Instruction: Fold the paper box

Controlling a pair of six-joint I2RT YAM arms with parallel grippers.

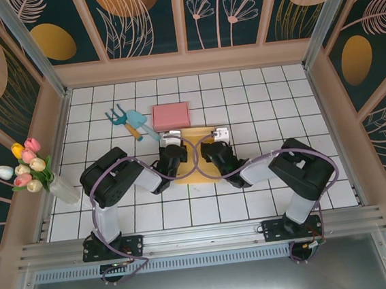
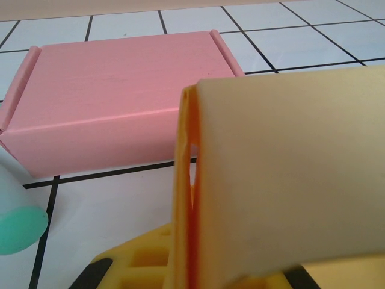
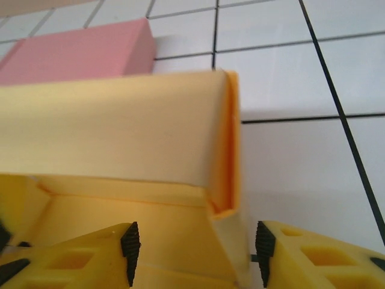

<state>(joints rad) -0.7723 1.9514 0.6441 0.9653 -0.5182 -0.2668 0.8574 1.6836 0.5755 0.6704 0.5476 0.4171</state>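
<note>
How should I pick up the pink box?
I think from straight above is best: the pink box lies flat, with the paper box close on its near side. Pinch across its two long walls, the narrower way.

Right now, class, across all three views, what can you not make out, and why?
Top view: the folds of the yellow paper box, covered by the left gripper and right gripper.
Left wrist view: the teal handle, blurred and cut off by the left edge.
Right wrist view: the pink box, cut off by the left edge and partly behind the yellow paper box.
</note>
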